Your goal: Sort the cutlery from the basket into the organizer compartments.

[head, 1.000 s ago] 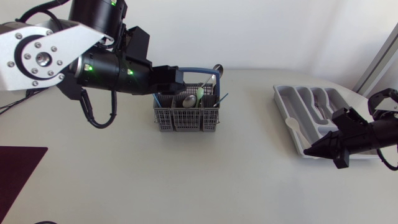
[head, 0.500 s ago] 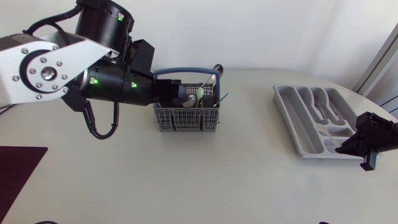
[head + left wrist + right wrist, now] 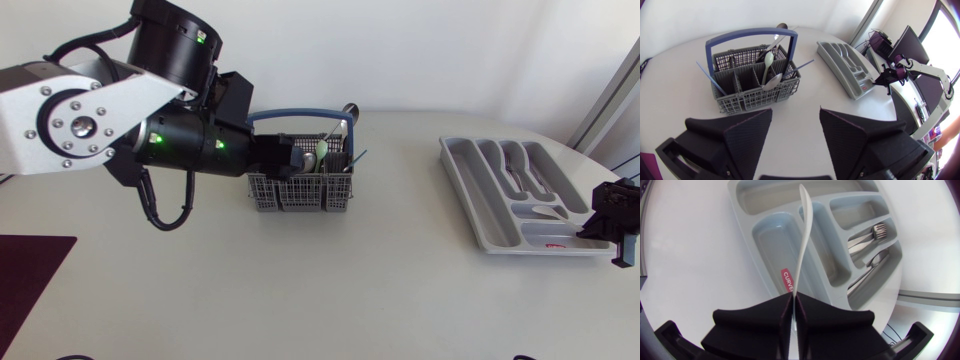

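White spoon [image 3: 803, 235] not yet released from its clamped fingers, the right gripper [image 3: 792, 300] is drawing back to the desk's right edge, apparently above the organizer [image 3: 772, 247] there, while the open-fingered left gripper [image 3: 795, 116] is advancing over the basket [image 3: 755, 90] near the far edge.
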